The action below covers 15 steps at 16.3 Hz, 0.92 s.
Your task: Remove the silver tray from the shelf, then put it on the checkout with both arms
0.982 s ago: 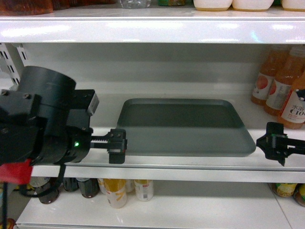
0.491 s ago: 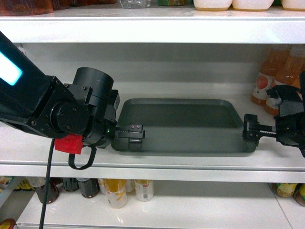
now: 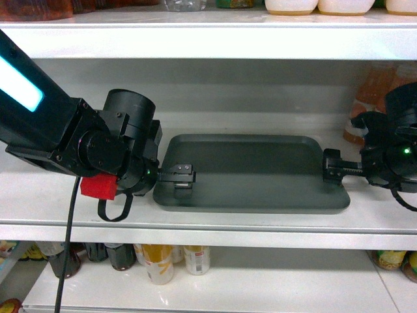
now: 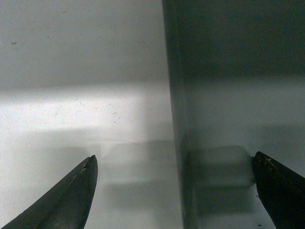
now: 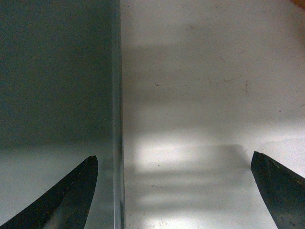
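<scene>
The silver tray (image 3: pixel 251 173) lay flat on the shelf (image 3: pixel 215 218), in the middle of the white board and under the board above it, with its long side facing the camera. The left hand (image 3: pixel 177 176) had reached in from the left end of the tray, its black fingers over the tray's left rim; the bulky black joint behind it carried a red part (image 3: pixel 98 187) and a loop of black cable. In the left wrist view, the tray's rim (image 4: pixel 177 143) ran upright between the two dark fingertips (image 4: pixel 71 195), which stood wide apart, one over the white shelf and the other over the tray floor, so this hand was closing and straddling the rim without pinching it yet. The right hand (image 3: pixel 332 168) sat at the tray's right end, a small green light glowing on the arm behind it. Its wrist view showed the same arrangement mirrored: the rim (image 5: pixel 117 119) between spread fingertips (image 5: pixel 66 198), one over the tray, one over the shelf, closing as well. Orange drink bottles (image 3: pixel 365 107) stood at the far right of the shelf, partly hidden behind the right arm, and more bottles (image 3: pixel 158 262) stood on the board below.
</scene>
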{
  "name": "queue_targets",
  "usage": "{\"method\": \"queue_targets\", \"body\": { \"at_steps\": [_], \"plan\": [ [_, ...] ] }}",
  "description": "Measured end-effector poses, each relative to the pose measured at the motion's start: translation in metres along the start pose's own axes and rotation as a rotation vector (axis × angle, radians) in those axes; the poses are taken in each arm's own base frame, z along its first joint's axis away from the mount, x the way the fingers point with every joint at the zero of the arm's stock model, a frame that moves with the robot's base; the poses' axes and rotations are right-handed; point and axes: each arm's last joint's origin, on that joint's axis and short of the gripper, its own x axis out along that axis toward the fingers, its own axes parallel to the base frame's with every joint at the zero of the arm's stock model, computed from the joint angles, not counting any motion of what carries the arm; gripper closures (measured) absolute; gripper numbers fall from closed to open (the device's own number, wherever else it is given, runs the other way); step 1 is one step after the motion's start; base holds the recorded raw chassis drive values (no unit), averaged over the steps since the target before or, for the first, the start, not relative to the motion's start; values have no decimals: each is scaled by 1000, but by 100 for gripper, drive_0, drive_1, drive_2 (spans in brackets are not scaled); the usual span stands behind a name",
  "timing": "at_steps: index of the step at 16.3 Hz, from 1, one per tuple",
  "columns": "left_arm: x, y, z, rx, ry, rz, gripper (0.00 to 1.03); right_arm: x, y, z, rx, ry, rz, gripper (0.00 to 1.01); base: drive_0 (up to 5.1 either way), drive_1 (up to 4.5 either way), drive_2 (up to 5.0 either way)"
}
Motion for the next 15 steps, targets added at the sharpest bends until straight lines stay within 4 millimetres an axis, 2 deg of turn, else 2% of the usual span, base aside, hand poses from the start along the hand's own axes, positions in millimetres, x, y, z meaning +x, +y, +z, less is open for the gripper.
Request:
{"method": "queue_targets", "body": {
  "at_steps": [1,2,3,8,9,12,15],
  "plan": [
    [1,0,1,5,36,5,7,6,7,5,-9,34,-8,3,0,0,0],
    [1,-2,1,9,96,21,42,7,9,4,-11,66,-5,36,0,0,0],
    [1,-3,-2,-7,114,12,58,7,13,3,-16,78,-1,53,0,0,0],
    [-5,6,-13,-57,109,5,97,2,18,-8,-32,58,10,96,0,0,0],
    [-8,10,-17,-83,104,-9,100,-1,17,-10,-20,67,18,99,0,0,0],
    [-20,15,-27,-110,95,-15,100,-11,17,-17,9,93,43,99,0,0,0],
    [-41,20,-41,-126,80,-12,100,-27,19,-31,14,94,55,99,0,0,0]
  ]
}}
